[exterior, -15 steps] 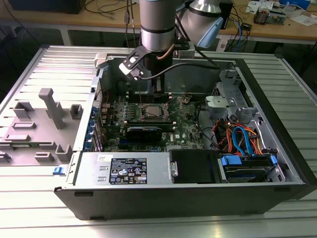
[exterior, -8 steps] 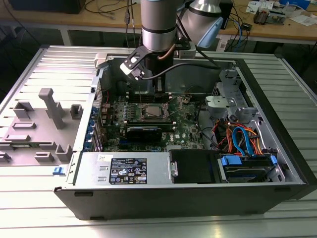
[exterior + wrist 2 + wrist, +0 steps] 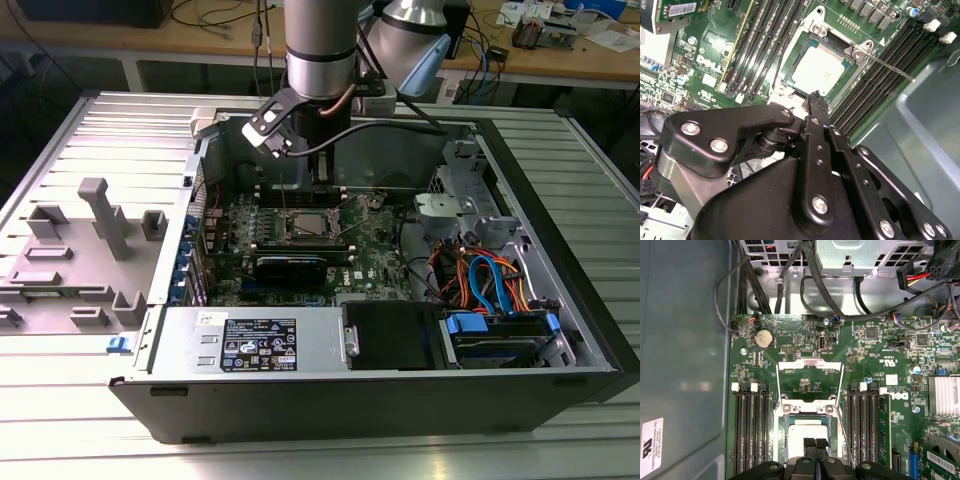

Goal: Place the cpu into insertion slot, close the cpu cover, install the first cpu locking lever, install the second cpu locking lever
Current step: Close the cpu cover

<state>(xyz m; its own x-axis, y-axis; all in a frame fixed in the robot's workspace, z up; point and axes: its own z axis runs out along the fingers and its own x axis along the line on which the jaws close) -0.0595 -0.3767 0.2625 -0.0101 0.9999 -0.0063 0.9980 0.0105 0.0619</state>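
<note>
Has the slatted metal counter point(image 3: 330, 455) carrying a desktop tower case point(image 3: 350, 405) laid flat on its side with the side open, most likely to turn the green motherboard point(image 3: 875, 355) face-up for a straight reach from above. Has the robot arm point(image 3: 320, 50) hanging straight down into the open case over the middle of that board. Holds the tool point(image 3: 815, 442) with its black fingertips pressed together and nothing between them, poised low at the near edge of the socket and just beside the chip; cannot tell about contact with the rim. Sets the work between two banks of long black memory slots point(image 3: 750, 425), well apart from the orange and blue cables point(image 3: 485, 280) on the exterior view's right. Has the cpu cover point(image 3: 810, 365) swung up and back beyond the socket, green board visible through its window, apparently to give open access to the recess. Finds the insertion slot point(image 3: 786, 437) already filled, with the cpu point(image 3: 819, 67) seated inside, silver-grey top up, flat and square to the rim, by the look of it with placing done and closing not. Has one thin locking lever point(image 3: 890, 68) sticking out free across the memory slots in the second wrist view, unhooked, fitting for a cover not yet down.
</note>
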